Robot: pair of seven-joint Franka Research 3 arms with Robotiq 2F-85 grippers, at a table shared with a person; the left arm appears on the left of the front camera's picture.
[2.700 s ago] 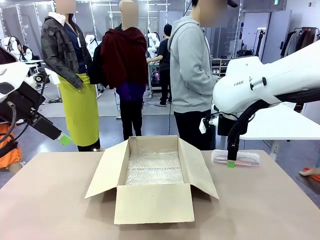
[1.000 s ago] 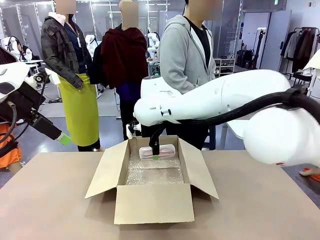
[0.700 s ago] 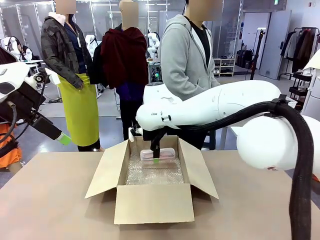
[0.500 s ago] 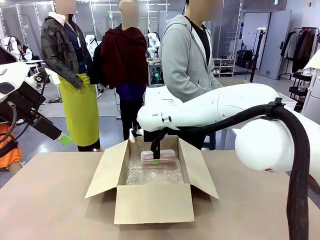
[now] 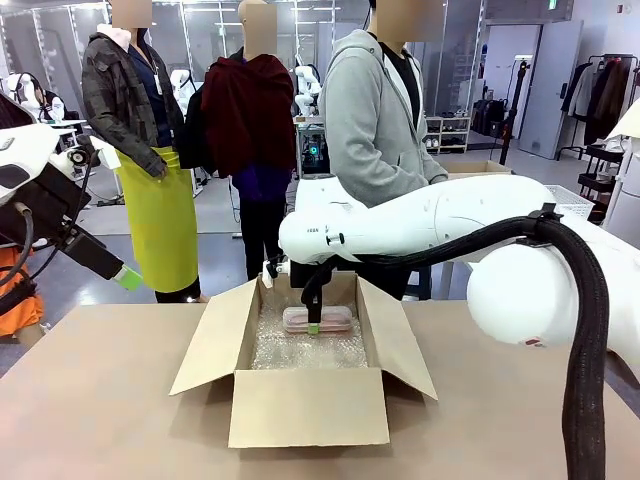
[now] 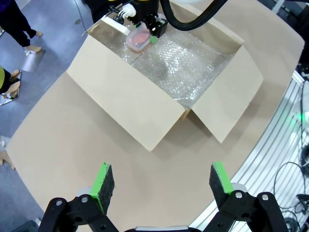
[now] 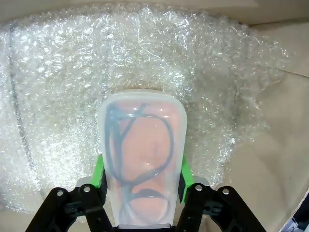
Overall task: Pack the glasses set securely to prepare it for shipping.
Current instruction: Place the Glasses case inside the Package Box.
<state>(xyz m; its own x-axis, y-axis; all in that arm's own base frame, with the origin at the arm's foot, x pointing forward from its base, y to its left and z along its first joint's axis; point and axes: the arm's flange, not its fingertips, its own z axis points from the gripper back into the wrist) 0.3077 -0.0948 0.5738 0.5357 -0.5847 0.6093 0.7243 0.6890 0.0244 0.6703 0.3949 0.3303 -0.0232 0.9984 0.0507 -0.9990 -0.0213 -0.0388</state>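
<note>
Now a pale pink, clear-lidded oblong glasses case (image 5: 317, 319) lies low inside the bubble-wrap-lined brown cardboard box (image 5: 305, 405).
Right gripper (image 5: 314, 327) straddles the case, grip impossible to tell; left gripper (image 6: 157, 181) hangs open, well clear of the box.

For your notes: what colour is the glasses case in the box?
Pale pink; the glasses case shows best in right wrist view.

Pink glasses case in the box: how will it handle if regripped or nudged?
Probably rigid: the pink case shows no flex between the pads of the right gripper. Its glossy clear plastic looks slick, so a side pinch might slip. Flat and oblong, it should settle on the bubble wrap rather than roll.
</note>
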